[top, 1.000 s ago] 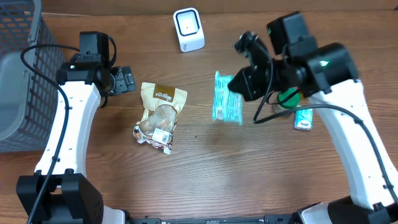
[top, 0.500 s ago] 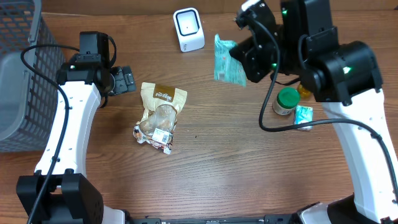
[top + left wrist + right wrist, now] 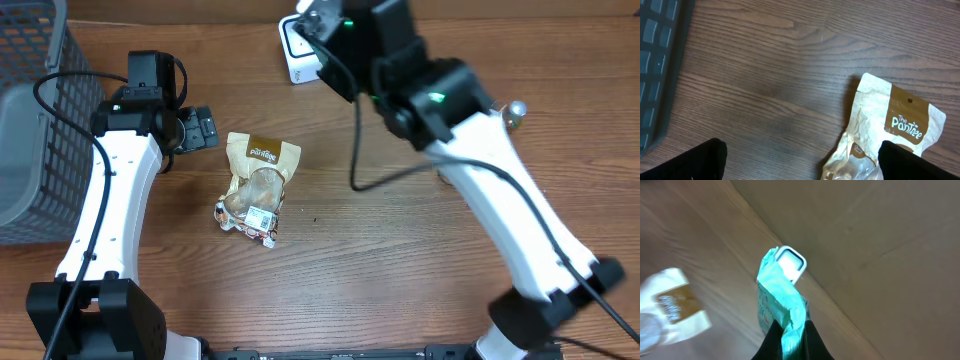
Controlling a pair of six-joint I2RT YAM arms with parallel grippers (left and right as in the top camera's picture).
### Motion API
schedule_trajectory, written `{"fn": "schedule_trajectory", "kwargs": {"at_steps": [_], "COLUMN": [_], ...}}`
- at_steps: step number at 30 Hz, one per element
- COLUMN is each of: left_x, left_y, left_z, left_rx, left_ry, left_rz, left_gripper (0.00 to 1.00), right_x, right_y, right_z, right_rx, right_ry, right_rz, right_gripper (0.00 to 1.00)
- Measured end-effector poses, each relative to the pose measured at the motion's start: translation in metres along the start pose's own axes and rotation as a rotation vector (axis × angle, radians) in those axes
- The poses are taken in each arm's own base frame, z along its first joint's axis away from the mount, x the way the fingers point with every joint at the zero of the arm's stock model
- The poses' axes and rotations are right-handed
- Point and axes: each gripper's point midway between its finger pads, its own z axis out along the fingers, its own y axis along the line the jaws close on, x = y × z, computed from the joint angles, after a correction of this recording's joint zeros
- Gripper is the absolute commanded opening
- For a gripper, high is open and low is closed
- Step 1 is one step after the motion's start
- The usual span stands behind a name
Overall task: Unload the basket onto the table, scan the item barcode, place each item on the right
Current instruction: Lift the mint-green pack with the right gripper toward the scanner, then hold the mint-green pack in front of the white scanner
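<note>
Pinched tight between the right fingers (image 3: 812,342): the teal packet (image 3: 781,302), up off the counter (image 3: 400,260) and held out just in front of the white barcode scanner (image 3: 790,261) at the far side. Looks light, soft and crinkly (thin film, probably slick), so likely to flop and bow rather than present a flat face. Best gripped on the crimped seam, clear of the printed code, firmly enough to stop any twisting. Over on the left, fingers (image 3: 695,160) spread wide, holding nothing, hovering near the Pantree snack bag (image 3: 890,135).

The tan pouch (image 3: 875,125) reads "The Pantree" in white lettering
</note>
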Motion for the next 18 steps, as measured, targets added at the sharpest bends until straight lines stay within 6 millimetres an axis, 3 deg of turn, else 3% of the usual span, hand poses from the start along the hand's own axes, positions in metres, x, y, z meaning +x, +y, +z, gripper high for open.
{"fn": "schedule_trajectory", "kwargs": {"at_steps": [6,18], "left_x": [0.000,0.000], "left_y": [0.000,0.000], "left_z": [0.000,0.000], "left_rx": [0.000,0.000], "left_ry": [0.000,0.000], "left_rz": [0.000,0.000], "left_gripper": [1.00,1.00], "right_x": [0.020,0.033], "right_y": [0.007,0.003], "right_z": [0.061,0.151], "right_rx": [0.052,0.236], "right_ry": [0.085,0.088], "right_rz": [-0.032,-0.013], "right_gripper": [0.04,0.04]}}
